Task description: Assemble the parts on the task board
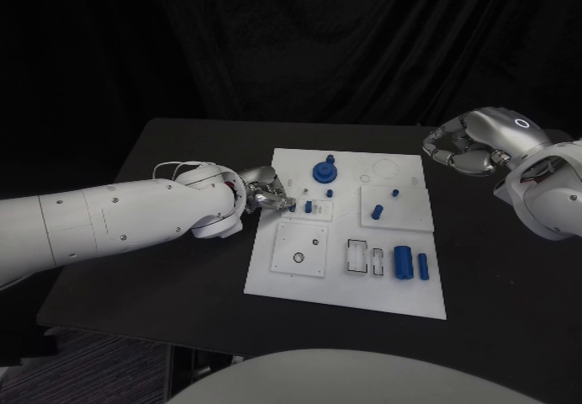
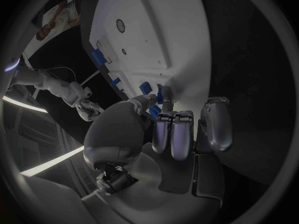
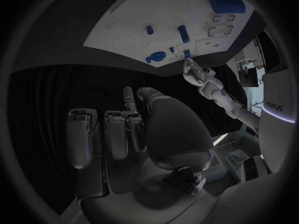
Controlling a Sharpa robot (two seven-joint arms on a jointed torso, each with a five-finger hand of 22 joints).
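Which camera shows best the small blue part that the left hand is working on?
The left wrist view: the small blue part sits right at the left hand's fingertips, against the task board. The head view shows it tiny beside the fingers; the right wrist view shows it distant, hardly discernible.

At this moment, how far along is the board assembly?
Partly done, it seems. A blue knob and a peg already stand on the task board. The left hand touches a small blue part at the board's edge. Two blue pieces near the front still lie loose. The right hand hovers off the board with nothing in it.
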